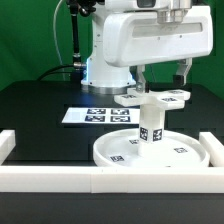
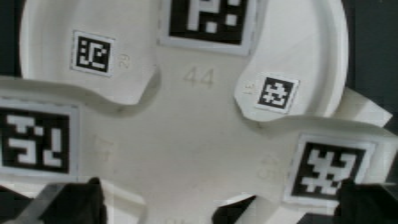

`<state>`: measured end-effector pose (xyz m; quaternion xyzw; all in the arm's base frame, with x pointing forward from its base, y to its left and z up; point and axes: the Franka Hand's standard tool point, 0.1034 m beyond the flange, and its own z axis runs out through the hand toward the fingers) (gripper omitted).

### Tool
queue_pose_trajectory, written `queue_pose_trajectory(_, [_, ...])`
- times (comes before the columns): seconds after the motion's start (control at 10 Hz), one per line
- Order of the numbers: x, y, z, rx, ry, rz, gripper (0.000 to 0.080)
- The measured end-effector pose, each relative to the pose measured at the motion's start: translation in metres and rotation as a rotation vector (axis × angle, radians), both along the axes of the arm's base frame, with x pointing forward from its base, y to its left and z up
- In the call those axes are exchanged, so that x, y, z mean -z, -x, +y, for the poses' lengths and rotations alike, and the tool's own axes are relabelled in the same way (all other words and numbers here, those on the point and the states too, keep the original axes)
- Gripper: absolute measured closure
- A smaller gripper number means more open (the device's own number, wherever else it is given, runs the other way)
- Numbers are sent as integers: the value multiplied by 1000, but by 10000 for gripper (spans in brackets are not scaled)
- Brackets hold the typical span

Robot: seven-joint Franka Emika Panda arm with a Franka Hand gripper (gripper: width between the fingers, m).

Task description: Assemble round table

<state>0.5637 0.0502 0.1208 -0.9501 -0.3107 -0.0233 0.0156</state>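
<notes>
White plastic parts are stacked directly below the gripper [image 1: 160, 72]: the cross piece [image 1: 152, 97] sits atop the post [image 1: 150, 125], standing in the round disc [image 1: 150, 150] (apparently seated for joining). The gripper's jaws stand wide apart, empty. Border rails [image 1: 40, 178] and the marker board [image 1: 100, 116] lie nearby; nothing obstructs.

White border rails [image 1: 150, 180] edge the black table [image 1: 35, 110] — the marker board [image 1: 95, 115] lies flat behind them.
</notes>
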Motion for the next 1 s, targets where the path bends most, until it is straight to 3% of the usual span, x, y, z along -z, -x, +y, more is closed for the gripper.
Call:
queue_pose_trajectory(0.6, [2,0,-8,-494,59,-10,151])
queue_pose_trajectory(1.0, [11,3,-10,-541,66,7,151])
